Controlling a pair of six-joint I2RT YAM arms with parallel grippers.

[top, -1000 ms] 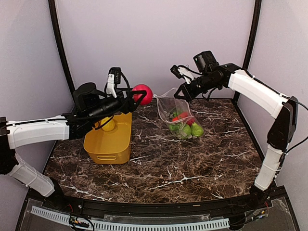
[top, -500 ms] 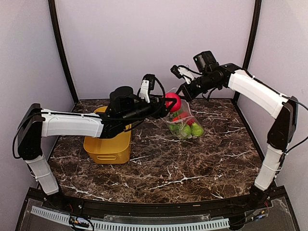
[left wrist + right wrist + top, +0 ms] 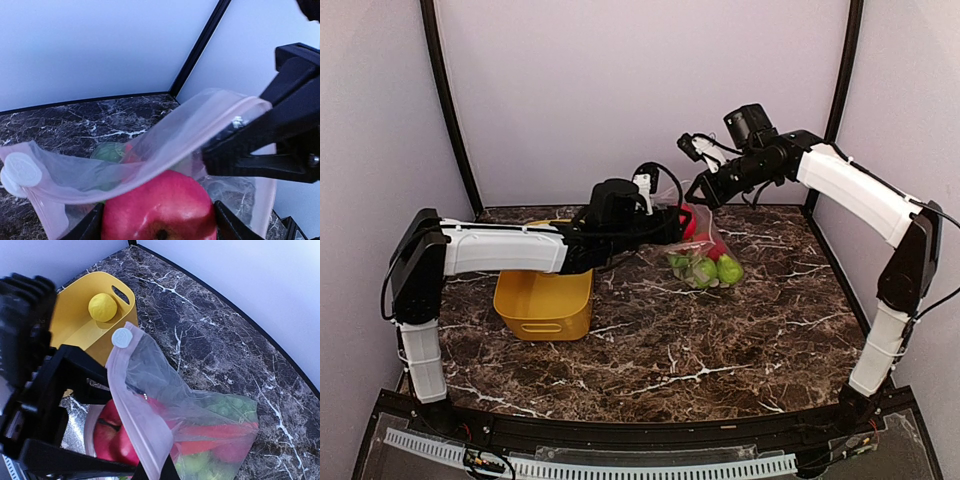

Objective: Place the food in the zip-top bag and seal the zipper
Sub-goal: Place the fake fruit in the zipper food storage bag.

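Observation:
The clear zip-top bag [image 3: 708, 258] stands at the back of the table with green and red food inside. My right gripper [image 3: 702, 194] is shut on its upper rim and holds the mouth open; in the right wrist view the gripper [image 3: 152, 473] pinches the pink zipper [image 3: 137, 412], with the white slider [image 3: 121, 337] at the strip's far end. My left gripper [image 3: 678, 222] holds a red apple [image 3: 159, 207] at the bag's mouth, just under the raised rim [image 3: 165, 145]. The apple [image 3: 111, 436] also shows in the right wrist view. A yellow lemon [image 3: 102, 306] lies in the basket.
The yellow basket [image 3: 545, 300] stands left of the bag, under my left arm. The back wall and the right corner post are close behind the bag. Marble table surface [image 3: 700, 350] lies in front.
My left arm has swung right with the apple, from above the basket to the bag's mouth. My right gripper has kept holding the bag's rim.

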